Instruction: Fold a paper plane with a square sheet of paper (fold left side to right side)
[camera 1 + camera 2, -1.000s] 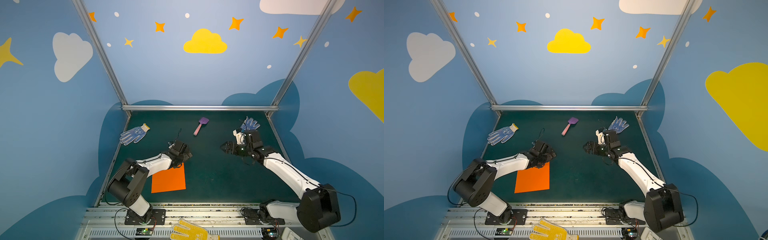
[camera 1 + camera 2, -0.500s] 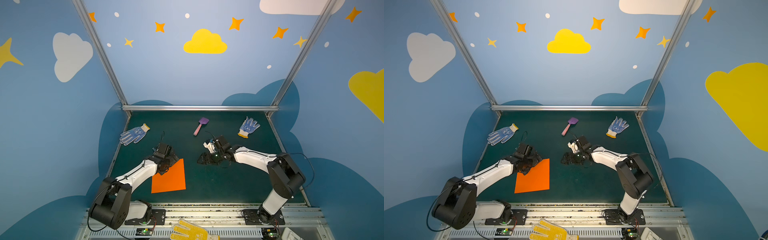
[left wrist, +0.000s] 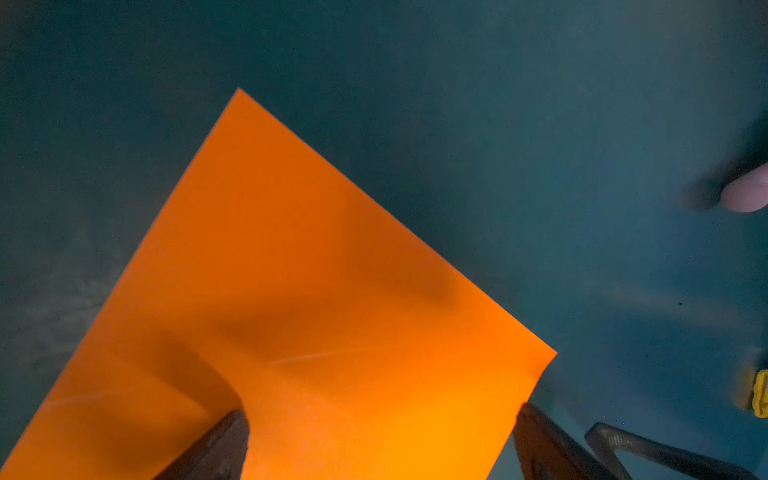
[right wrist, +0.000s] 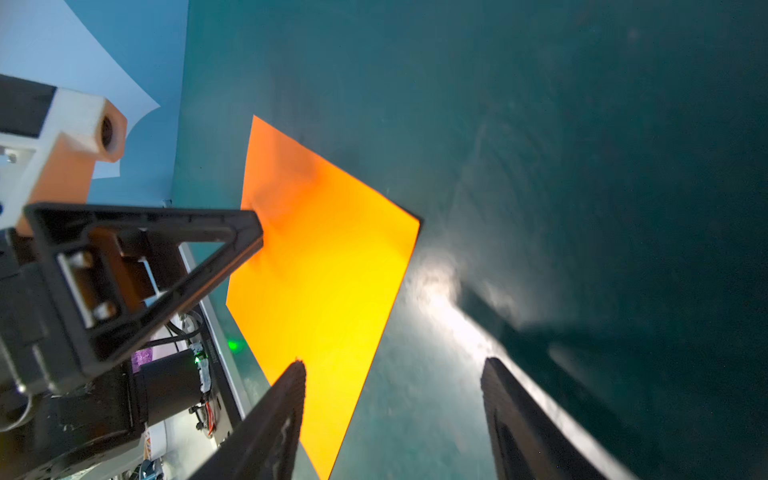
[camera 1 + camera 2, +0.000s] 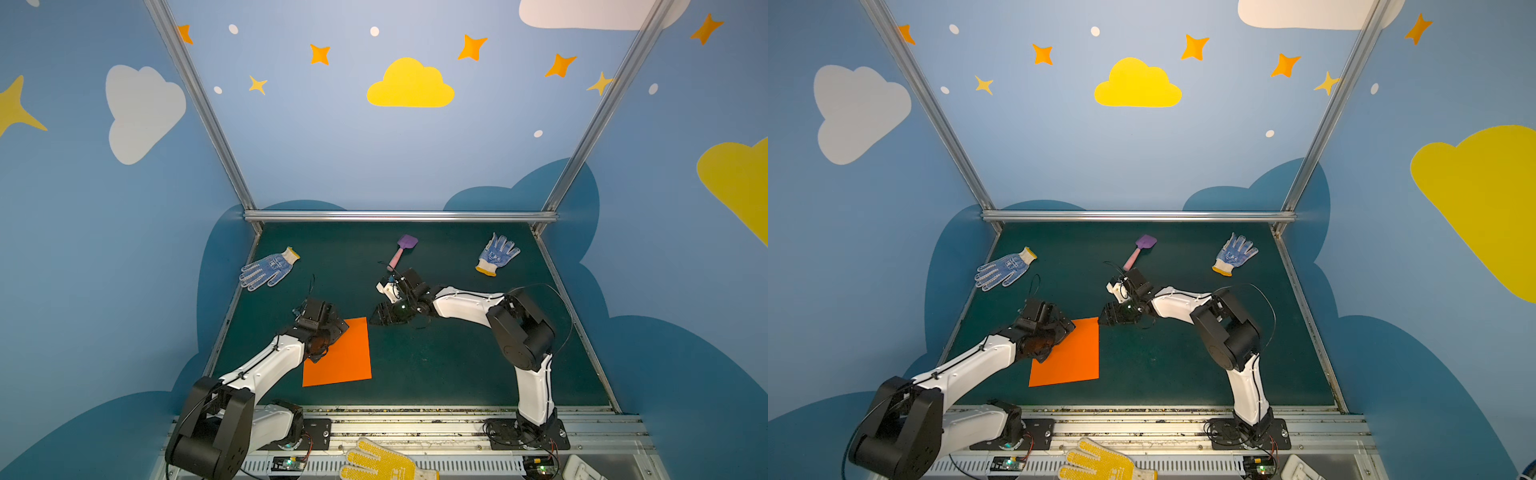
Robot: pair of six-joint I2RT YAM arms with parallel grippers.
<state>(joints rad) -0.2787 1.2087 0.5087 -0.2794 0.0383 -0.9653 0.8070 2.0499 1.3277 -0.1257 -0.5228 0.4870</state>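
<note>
Unfolded square sheet of paper [image 5: 338, 355], nothing pinched yet

Got a yellow glove [image 5: 382, 463] on the front rail [image 5: 436, 432], then the sheet flat on the green mat [image 5: 436, 374], left of centre. Far left corner under the left gripper [image 3: 380, 436], spread wide; right gripper [image 4: 395, 399] at the far right corner, jaws parted (neither gripping anything). Beyond: pink-handled spatula [image 5: 401, 251], blue-dotted glove [image 5: 268, 270] out left, second blue-dotted glove [image 5: 496, 253] far right.

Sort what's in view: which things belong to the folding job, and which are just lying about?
Job:
orange square sheet of paper

Lying about:
purple spatula
left blue-dotted glove
right blue-dotted glove
yellow glove
</note>
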